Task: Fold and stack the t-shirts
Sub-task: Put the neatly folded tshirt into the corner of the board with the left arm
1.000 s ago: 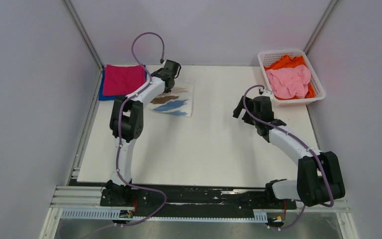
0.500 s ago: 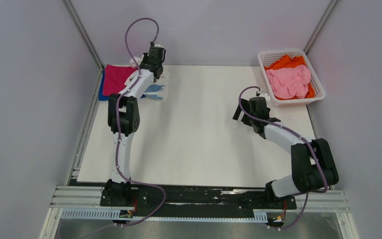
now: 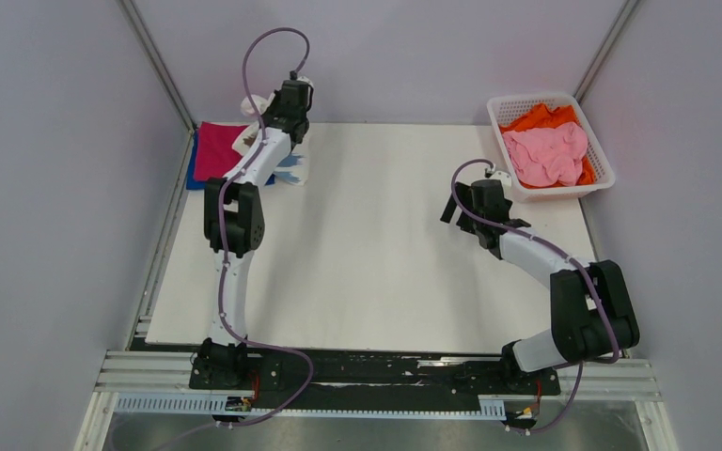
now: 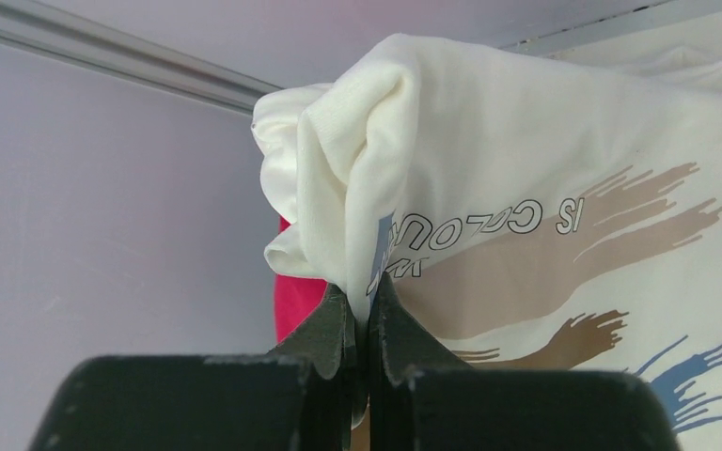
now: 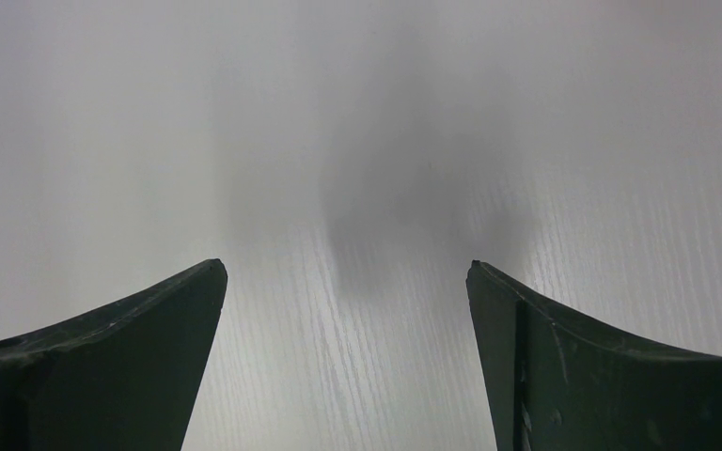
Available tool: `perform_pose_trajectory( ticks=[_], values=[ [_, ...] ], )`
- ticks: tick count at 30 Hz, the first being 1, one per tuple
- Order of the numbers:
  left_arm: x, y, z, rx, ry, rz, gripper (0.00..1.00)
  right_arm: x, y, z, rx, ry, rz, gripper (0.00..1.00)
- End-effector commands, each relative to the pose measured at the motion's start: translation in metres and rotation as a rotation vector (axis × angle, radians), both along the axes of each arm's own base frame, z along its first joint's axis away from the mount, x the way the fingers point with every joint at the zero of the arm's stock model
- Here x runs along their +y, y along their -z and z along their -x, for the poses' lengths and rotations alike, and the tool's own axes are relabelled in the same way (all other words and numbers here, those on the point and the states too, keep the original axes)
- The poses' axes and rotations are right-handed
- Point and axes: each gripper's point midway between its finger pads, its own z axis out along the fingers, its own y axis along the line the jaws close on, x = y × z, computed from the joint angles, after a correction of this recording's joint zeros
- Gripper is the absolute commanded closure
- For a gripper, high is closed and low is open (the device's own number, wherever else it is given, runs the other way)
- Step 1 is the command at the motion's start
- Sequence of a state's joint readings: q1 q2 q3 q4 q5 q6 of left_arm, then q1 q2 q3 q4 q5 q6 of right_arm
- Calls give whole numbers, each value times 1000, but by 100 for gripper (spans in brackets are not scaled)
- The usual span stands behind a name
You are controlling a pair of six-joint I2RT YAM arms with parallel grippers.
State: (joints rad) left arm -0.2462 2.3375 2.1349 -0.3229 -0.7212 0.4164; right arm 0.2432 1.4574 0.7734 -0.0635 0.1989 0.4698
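Note:
My left gripper [image 3: 280, 115] is shut on a fold of the white t-shirt with tan, brown and blue streak print [image 3: 291, 171]. It holds the shirt bunched and hanging at the table's back left. In the left wrist view the jaws [image 4: 367, 291] pinch the white cloth [image 4: 526, 188], with the magenta t-shirt [image 4: 296, 305] just behind. The magenta t-shirt [image 3: 211, 150] lies folded on a blue one [image 3: 191, 171] in the back left corner. My right gripper [image 3: 459, 202] is open and empty over bare table [image 5: 348, 272].
A white lattice basket [image 3: 599, 155] stands at the back right with a pink t-shirt [image 3: 545, 155] on an orange one [image 3: 536, 117]. Grey walls and metal frame rails close in the table on the left, back and right.
My left gripper has lifted the printed shirt off the table and carried it left and back toward the magenta stack, so it now hangs bunched. The right arm barely moved.

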Motion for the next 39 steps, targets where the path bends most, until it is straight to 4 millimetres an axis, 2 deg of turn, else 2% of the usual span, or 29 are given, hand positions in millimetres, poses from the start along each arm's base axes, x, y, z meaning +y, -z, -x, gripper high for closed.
perform_pose_trajectory(
  ticks=[1, 16, 22, 27, 32, 39],
  values=[
    [9, -107, 7, -195, -2, -17, 100, -3, -13, -14, -35, 18, 10, 0],
    [9, -170, 35, -273, 41, -28, 100, -1, -8, -13, -2, 13, 7, 0],
    [9, -182, 40, -294, 54, -13, 100, -2, -10, -12, -7, 17, 7, 0],
    [9, -169, 39, -270, 51, -18, 100, -2, -10, -12, -4, 18, 8, 0],
    [16, -140, 37, -218, 22, -41, 100, -3, -8, -12, 6, 24, 18, 0],
    [37, -116, 23, -197, -19, -40, 100, -5, -1, -14, 32, 29, 34, 0]
  ],
)
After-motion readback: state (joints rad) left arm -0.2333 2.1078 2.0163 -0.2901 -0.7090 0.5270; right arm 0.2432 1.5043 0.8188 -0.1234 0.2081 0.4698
